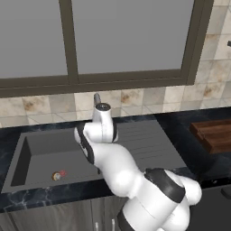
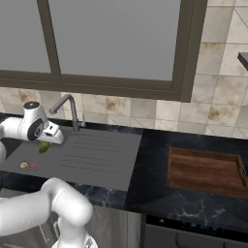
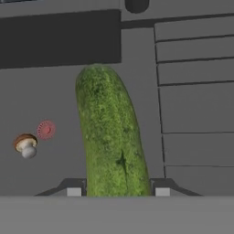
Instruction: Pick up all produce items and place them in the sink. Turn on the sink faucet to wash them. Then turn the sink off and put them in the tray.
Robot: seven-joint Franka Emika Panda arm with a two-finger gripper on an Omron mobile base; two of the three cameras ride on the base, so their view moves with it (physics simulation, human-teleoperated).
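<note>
My gripper (image 3: 118, 191) is shut on the green cucumber (image 3: 112, 132), which stands out lengthwise between the finger tips above the dark grey sink (image 3: 55, 91). From the right base view the cucumber (image 2: 44, 146) hangs under the hand (image 2: 48, 133), over the basin's right end beside the ridged drainboard (image 2: 97, 150). A small tan mushroom (image 3: 25, 145) lies on the basin floor next to the red drain mark (image 3: 45, 130); the same mushroom (image 1: 56, 176) (image 2: 23, 165) is at the basin's front. The faucet (image 2: 70, 109) rises just behind the hand. The wooden tray (image 2: 206, 172) sits on the counter to the right.
A dark marble counter (image 2: 155, 145) surrounds the sink, with a tiled wall and a window behind. My own arm (image 1: 113, 167) crosses the basin's right part in the left base view. The tray (image 1: 214, 135) is at that view's right edge.
</note>
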